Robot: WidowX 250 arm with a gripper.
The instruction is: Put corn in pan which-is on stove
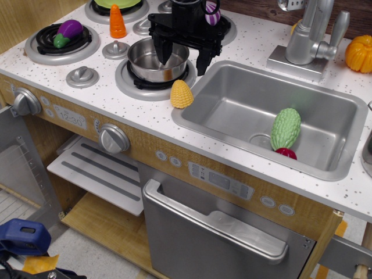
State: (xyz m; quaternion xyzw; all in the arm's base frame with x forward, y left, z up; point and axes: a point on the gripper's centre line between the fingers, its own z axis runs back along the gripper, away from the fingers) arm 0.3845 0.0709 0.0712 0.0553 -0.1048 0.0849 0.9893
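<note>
On the white speckled surface of the stove [64, 81], between the front right burner ring and the sink [273, 116], the corn [181, 94] lies with its pointed end up and slightly tilted, just beside the burner's rim and near the sink's left edge. The pan [157, 60] sits on that front right burner, upright, with nothing visible inside except reflections. Above and just behind the pan hangs the black gripper [183, 55], its fingers [163, 49] spread apart and holding nothing; the left finger points down over the pan's far right rim while the right one hangs over the strip of surface between the pan and the sink. The corn is apart from the fingers, lying in front of and below them. On the front left burner rests a purple eggplant [68, 32] with a green stem, and an orange carrot [118, 22] stands upright just in front of the back left burner. Inside the sink a bumpy green vegetable [285, 129] leans near the drain, with a small red item [286, 153] touching its lower end. A silver faucet [311, 35] stands behind the sink, and an orange pumpkin [359, 53] sits at the far right edge.
</note>
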